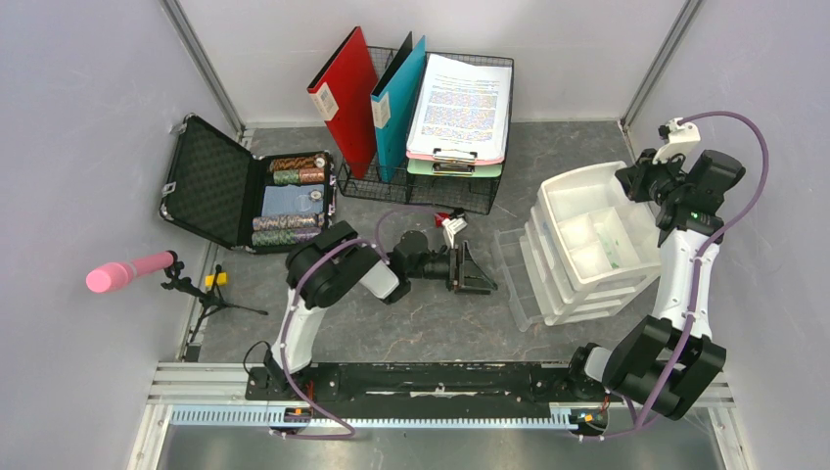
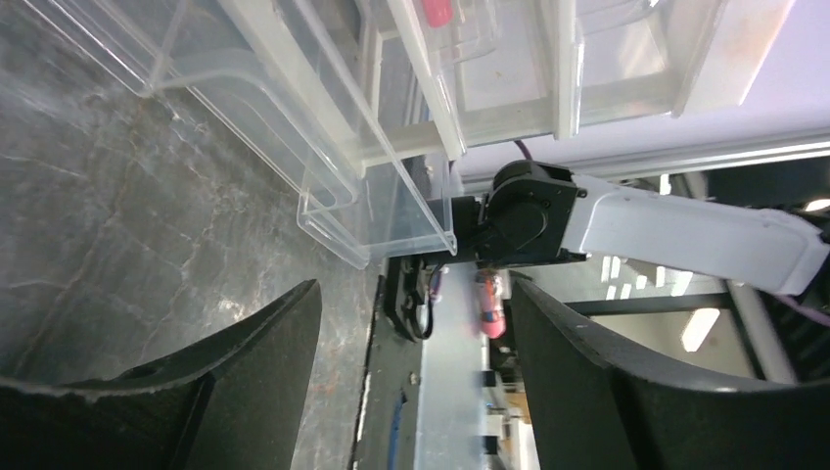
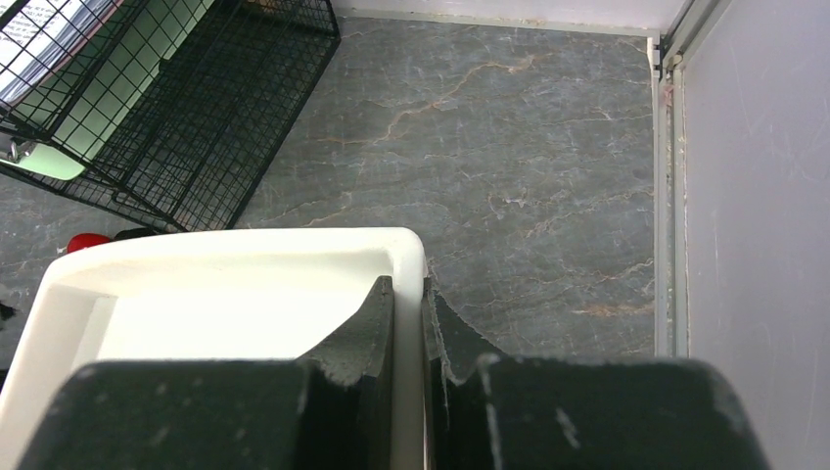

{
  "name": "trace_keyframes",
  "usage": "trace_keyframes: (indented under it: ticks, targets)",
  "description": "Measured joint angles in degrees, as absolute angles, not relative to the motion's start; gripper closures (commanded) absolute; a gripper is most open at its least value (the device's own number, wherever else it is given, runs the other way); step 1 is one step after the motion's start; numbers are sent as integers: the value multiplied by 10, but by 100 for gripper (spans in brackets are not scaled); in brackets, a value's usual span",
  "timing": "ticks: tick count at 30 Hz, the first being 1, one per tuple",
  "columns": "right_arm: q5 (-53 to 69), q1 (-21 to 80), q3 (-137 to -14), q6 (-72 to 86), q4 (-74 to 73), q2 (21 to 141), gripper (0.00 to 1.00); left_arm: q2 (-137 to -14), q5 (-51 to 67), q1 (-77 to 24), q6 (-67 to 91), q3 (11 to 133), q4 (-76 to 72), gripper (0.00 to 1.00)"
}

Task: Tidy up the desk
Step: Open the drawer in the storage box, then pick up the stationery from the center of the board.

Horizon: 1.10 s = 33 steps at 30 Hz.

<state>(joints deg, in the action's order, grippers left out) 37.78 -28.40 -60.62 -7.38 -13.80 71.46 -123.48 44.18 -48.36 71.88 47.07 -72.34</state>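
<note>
desk point(image 1: 421, 328) | left hand point(image 2: 413, 313) agape | right hand point(image 3: 409, 294) pinches tray point(image 3: 235, 241) rim

left tool point(image 1: 475, 269): spread, over desk point(image 1: 421, 328) | right tool point(image 1: 634, 182): at white drawer unit point(image 1: 587, 250) corner

My left hand point(image 2: 413, 294) was low, fingers wide apart; my right hand point(image 3: 407, 284), raised, was pinched almost closed.

- Print on the clipboard sheet point(image 1: 460, 93): too small for me to read.
- The wire basket point(image 3: 196, 108) is cut by the right wrist view's corner.
- The white tray point(image 3: 225, 257) runs off the bottom edge; my right gripper point(image 3: 407, 294) covers part of its wall.
- A red thing point(image 3: 86, 241) peeks from behind that tray; I can't identify it.
</note>
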Motion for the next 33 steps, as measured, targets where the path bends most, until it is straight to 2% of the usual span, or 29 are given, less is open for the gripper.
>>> trace_keyframes:
  ticks: [3, 7, 10, 14, 21, 33]
  targets:
    - [378, -284, -606, -75, -139, 713, 100, -1186, 449, -464, 659, 456, -665, 15]
    - [378, -284, -605, -79, -141, 710, 97, -1087, 445, -430, 512, 465, -489, 9]
    - [382, -284, -604, -79, -142, 707, 95, -1016, 397, -415, 357, 505, -315, 8]
    - [388, -282, -599, -76, -140, 703, 95, -966, 316, -415, 180, 547, -176, 7]
    - [396, -283, -596, -68, -137, 703, 95, -992, 175, -416, -77, 615, -27, 10]
    - [414, -284, -592, -59, -130, 708, 95, -1088, 45, -416, -292, 717, 33, 10]
